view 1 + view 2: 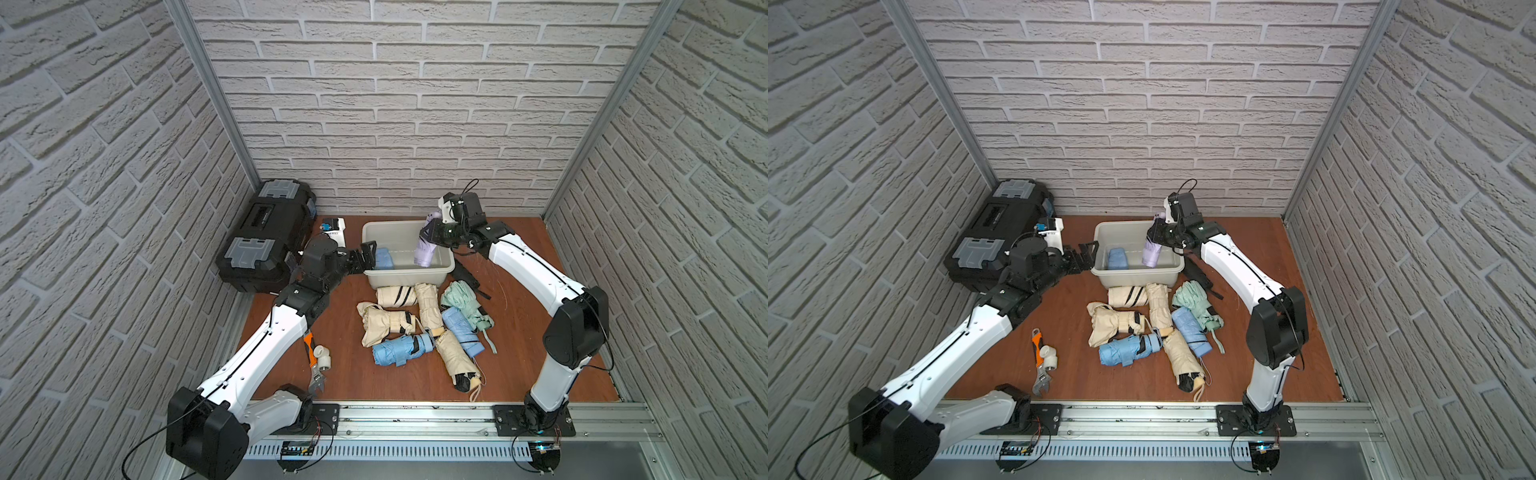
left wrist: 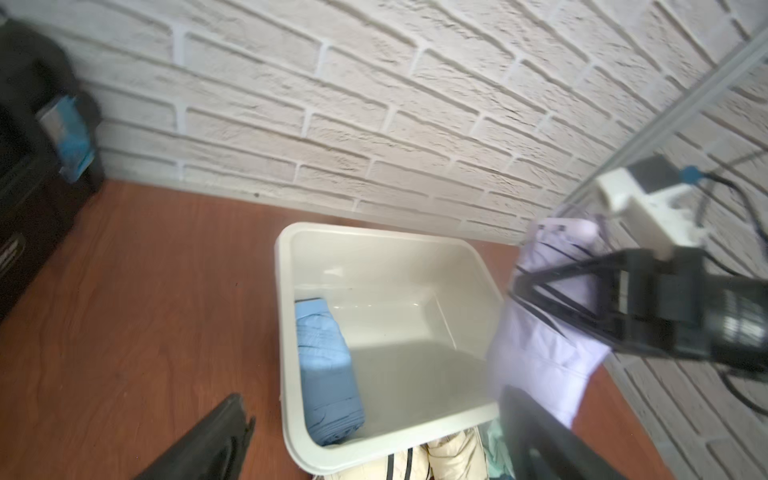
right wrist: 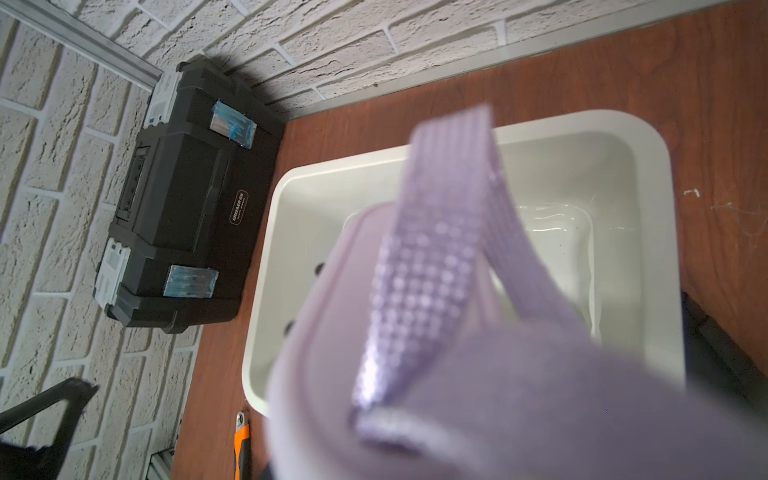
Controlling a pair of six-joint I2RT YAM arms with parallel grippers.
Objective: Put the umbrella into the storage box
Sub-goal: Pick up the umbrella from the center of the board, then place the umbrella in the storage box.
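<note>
The storage box (image 1: 406,275) (image 1: 1137,277) (image 2: 286,332) (image 3: 266,257) is an off-white tub at the back of the table. A folded blue umbrella (image 1: 384,258) (image 1: 1117,258) (image 2: 328,374) lies inside along its left wall. My right gripper (image 1: 432,237) (image 1: 1157,235) is shut on a lilac umbrella (image 1: 425,254) (image 1: 1152,254) (image 2: 540,332) (image 3: 457,332), which hangs upright with its lower end inside the box's right end. My left gripper (image 1: 367,257) (image 1: 1084,254) (image 2: 374,419) stands open and holds nothing, just outside the box's left rim.
Several folded umbrellas, beige, blue and green, lie in a pile (image 1: 424,328) (image 1: 1154,328) in front of the box. A black toolbox (image 1: 266,237) (image 3: 187,208) stands at the back left. An orange-handled wrench (image 1: 313,365) and a white pipe fitting (image 1: 323,357) lie by the left arm.
</note>
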